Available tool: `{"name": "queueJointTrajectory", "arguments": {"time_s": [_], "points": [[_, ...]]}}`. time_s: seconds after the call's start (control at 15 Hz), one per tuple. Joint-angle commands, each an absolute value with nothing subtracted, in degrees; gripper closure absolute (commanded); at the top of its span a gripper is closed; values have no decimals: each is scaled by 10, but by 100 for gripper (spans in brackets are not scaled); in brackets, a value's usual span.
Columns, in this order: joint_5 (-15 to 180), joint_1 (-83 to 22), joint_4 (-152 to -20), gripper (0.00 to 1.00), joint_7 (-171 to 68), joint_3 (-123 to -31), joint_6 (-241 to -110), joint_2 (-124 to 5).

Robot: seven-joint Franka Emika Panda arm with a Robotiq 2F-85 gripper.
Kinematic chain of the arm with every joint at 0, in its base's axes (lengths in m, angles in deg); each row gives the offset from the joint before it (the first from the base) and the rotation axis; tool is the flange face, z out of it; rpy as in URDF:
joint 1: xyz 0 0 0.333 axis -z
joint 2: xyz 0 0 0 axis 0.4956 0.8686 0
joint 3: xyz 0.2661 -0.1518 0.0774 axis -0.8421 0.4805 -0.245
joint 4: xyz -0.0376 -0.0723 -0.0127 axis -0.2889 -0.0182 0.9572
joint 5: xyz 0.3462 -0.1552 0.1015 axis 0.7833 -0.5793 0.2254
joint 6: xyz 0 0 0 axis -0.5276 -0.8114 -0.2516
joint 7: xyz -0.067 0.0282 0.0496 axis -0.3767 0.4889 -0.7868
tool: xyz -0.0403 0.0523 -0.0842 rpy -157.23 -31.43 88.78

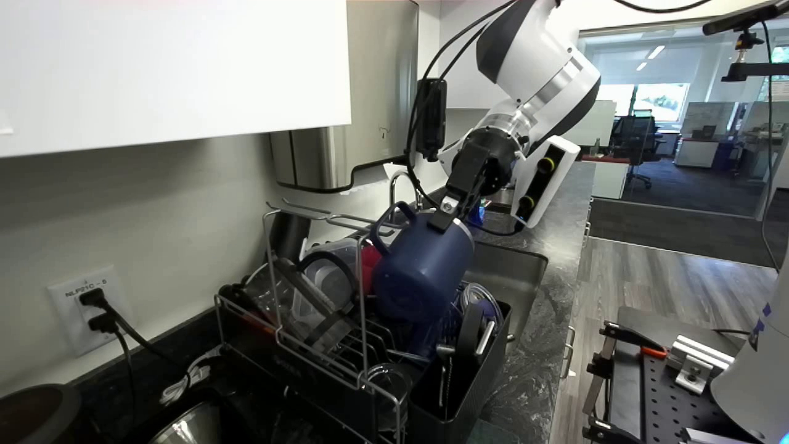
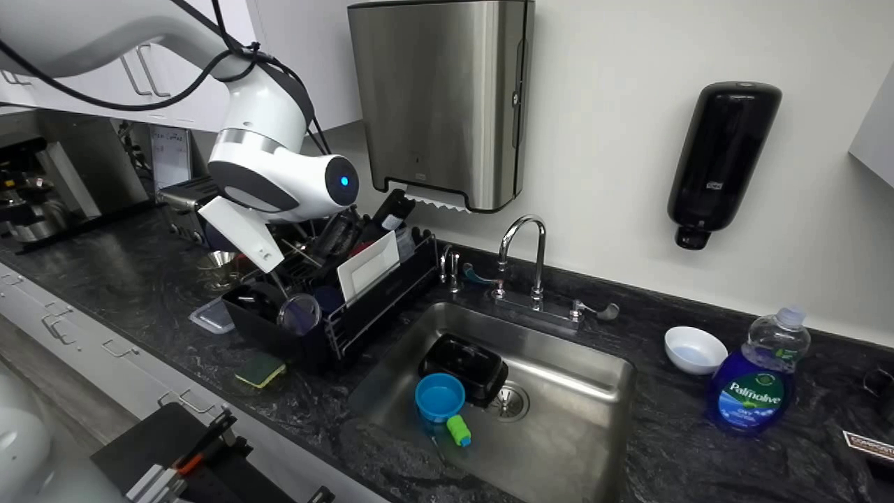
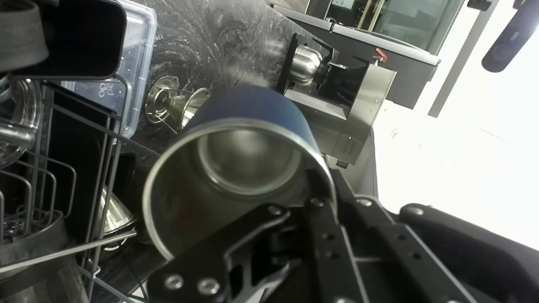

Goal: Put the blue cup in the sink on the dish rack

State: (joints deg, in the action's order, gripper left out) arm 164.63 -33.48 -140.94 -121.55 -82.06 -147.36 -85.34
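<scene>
Dish rack (image 2: 387, 293) low, blue cup (image 1: 425, 265) tilted above it — both below the claw (image 3: 329, 183).
The cup looks stiff, smooth, weighty; the handle (image 1: 377, 236), beside the claw, would likely steady it better. The claw pinches the cup's rim (image 3: 236, 122), nearly closed — one finger (image 3: 316, 185) inside.

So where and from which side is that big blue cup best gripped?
Probably by the rim, the gripper coming from the open-mouth side with one finger inside and one outside, as now. The rim looks thin enough to pinch, and the blue cup is tilted with its mouth toward the gripper, its handle off to one side.
</scene>
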Motion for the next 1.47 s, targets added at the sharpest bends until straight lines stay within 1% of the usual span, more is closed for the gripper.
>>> {"name": "queueJointTrajectory", "arguments": {"time_s": [0.0,1.4], "points": [[1652,-324,-1396,98,-1232,-819,-1443,-836],[1642,-315,-1392,98,-1228,-815,-1417,-815]]}}
